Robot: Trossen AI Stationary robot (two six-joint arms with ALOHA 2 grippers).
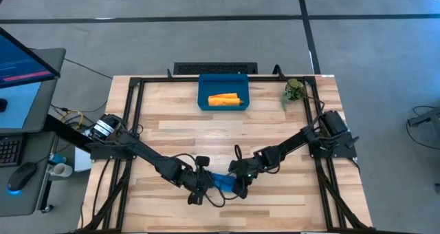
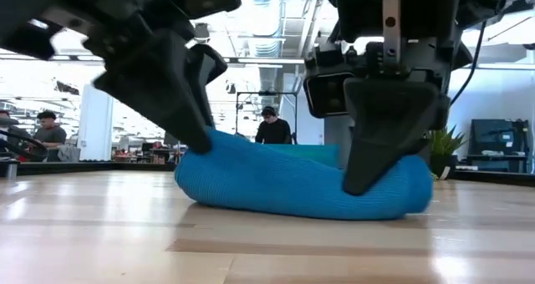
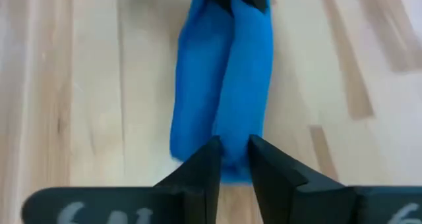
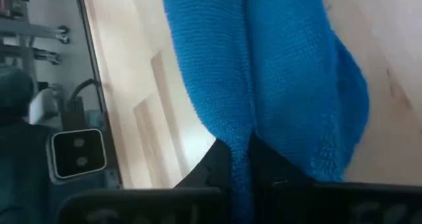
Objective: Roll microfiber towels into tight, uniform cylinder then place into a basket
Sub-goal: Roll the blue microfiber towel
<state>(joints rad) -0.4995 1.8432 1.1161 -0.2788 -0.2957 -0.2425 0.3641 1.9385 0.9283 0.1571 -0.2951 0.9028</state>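
The bright blue microfiber towel [image 1: 223, 182] lies as a thick roll on the wooden table near its front edge, lengthwise from left to right [image 2: 301, 180]. My left gripper [image 1: 201, 187] is at its left end and my right gripper [image 1: 240, 186] at its right end, only the right one shut on the cloth. The orange-yellow towel [image 1: 225, 99] lies rolled in the dark-blue basket [image 1: 203, 89] at the table's far edge. My left gripper has its two fingers slightly apart at the roll's left end [image 3: 231, 151]. The fingers slant down from the table's left side [image 2: 194, 125]. The roll rests on the table. My right gripper pinches a fold of the cloth near the roll's right end [image 4: 241, 135] between its two fingers, which stand almost together. The fingers [image 2: 376, 163] point down from above and dent the soft roll. The roll lies on the table beneath them.
A small green plant [image 1: 294, 91] stands at the far right, next to the basket. Black frame rails [image 1: 134, 124] run along the table's left and right sides. Bare wood lies between the roll and the basket. People show in the room beyond [image 2: 272, 125].
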